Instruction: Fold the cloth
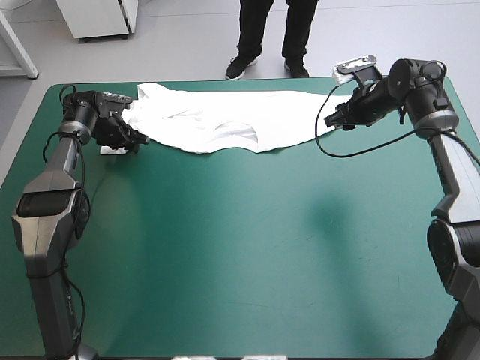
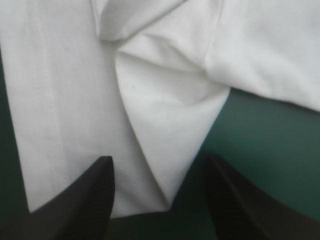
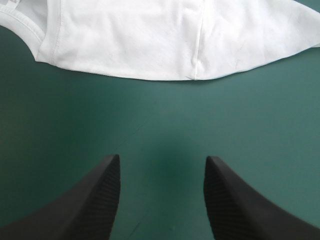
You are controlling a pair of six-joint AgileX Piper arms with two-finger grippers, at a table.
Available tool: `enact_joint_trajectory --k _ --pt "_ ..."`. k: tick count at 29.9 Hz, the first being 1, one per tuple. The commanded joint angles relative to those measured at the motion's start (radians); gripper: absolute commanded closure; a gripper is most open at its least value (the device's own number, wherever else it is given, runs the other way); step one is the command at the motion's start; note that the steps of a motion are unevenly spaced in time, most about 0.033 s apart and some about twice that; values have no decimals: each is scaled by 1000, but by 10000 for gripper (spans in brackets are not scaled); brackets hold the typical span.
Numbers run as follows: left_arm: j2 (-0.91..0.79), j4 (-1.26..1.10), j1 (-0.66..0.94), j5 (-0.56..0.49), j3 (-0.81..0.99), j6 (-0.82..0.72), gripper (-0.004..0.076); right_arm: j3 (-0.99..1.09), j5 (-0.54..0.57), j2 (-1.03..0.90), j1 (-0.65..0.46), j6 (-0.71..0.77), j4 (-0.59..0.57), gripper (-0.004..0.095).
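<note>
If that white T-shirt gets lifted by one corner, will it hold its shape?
Probably not: the T-shirt lies in soft folds, so it should droop. It looks thin, likely light. Pushed, it would probably bunch on the teal-green cover.

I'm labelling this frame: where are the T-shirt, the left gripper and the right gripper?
T-shirt (image 1: 210,112), high view, middle of the white fabric.
left gripper (image 2: 159,157), left wrist view, midway between its open fingertips.
right gripper (image 3: 163,157), right wrist view, midway between its open fingertips.

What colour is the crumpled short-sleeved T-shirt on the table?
The T-shirt is plain white, clearest in the high view.
</note>
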Motion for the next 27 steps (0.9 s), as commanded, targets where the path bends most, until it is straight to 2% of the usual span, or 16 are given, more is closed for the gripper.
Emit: enact_joint_trajectory --k 1,4,9,15,20,27 --pt "-54 -40 -2 -31 -33 1 323 -35 -33 -49 -9 -14 18 412" --pt "-41 -51 -2 -25 -33 -17 408 -35 -21 -38 -9 -37 3 412" --pt "-19 -82 -2 -17 -33 -37 724 -35 -75 2 -9 -59 -36 412" --pt "-10 -86 -2 27 -33 -38 733 -62 -128 80 -18 -48 -90 412" --pt "-10 -135 -2 69 -33 -41 733 -149 -128 162 -57 -16 -66 412" --pt "-10 -152 -18 65 -33 -37 733 -244 -140 264 -99 5 -28 412"
